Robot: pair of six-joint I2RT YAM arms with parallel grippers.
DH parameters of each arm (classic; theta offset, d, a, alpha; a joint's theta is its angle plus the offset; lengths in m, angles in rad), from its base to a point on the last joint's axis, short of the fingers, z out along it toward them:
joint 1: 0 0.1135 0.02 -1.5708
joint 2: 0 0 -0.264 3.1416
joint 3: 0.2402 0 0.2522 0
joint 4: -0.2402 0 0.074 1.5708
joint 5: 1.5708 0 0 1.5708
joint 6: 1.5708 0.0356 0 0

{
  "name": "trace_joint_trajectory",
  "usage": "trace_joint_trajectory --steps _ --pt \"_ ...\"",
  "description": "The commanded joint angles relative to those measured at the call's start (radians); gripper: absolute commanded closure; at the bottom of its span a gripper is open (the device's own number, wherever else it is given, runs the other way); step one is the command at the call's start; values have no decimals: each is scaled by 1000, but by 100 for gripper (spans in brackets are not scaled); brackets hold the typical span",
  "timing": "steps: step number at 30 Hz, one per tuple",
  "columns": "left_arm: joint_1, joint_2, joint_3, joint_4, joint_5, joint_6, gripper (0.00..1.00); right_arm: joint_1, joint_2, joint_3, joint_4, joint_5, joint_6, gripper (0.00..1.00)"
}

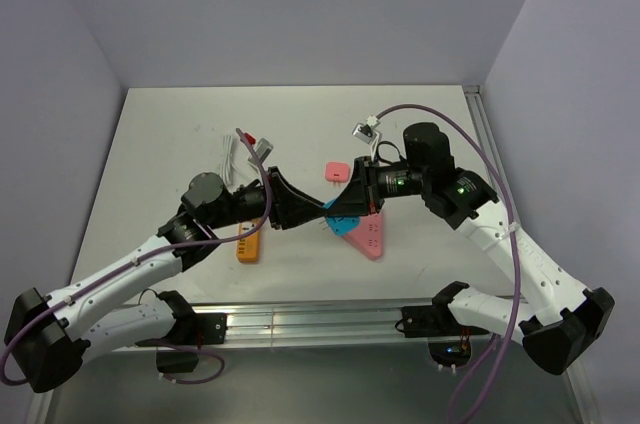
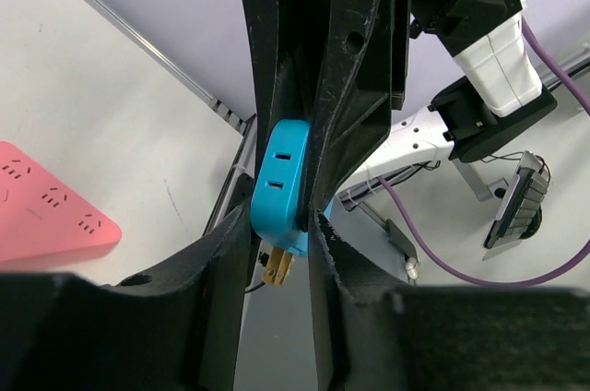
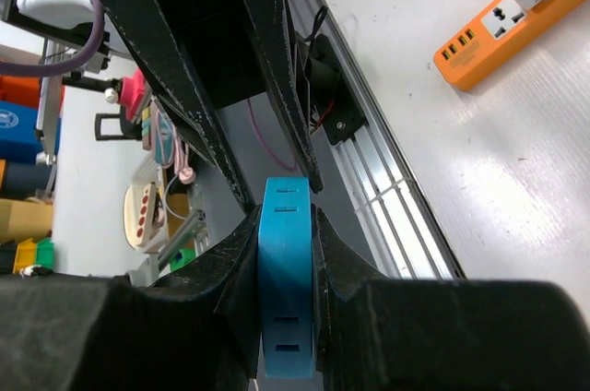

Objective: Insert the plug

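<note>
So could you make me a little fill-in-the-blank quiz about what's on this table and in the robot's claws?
1. The plug pinched between the fingers of the right gripper is ___ in colour.
2. The triangular socket block lying on the table is ___.
3. The power strip next to the left arm is ___.

Missing words: blue; pink; orange.

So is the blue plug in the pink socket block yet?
Out: the blue plug is gripped, prongs bare, apart from the pink socket block.
</note>
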Motion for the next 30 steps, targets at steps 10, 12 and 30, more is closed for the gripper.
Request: trace_joint_trajectory --steps 10,12,30 --pt "15 45 18 140 82 -34 100 5 -24 -14 53 -22 10 100" --pt "19 57 12 171 102 -54 100 5 -19 -16 56 -31 6 100" --pt "59 -41 -93 234 117 -89 39 2 -50 -14 99 33 62 100"
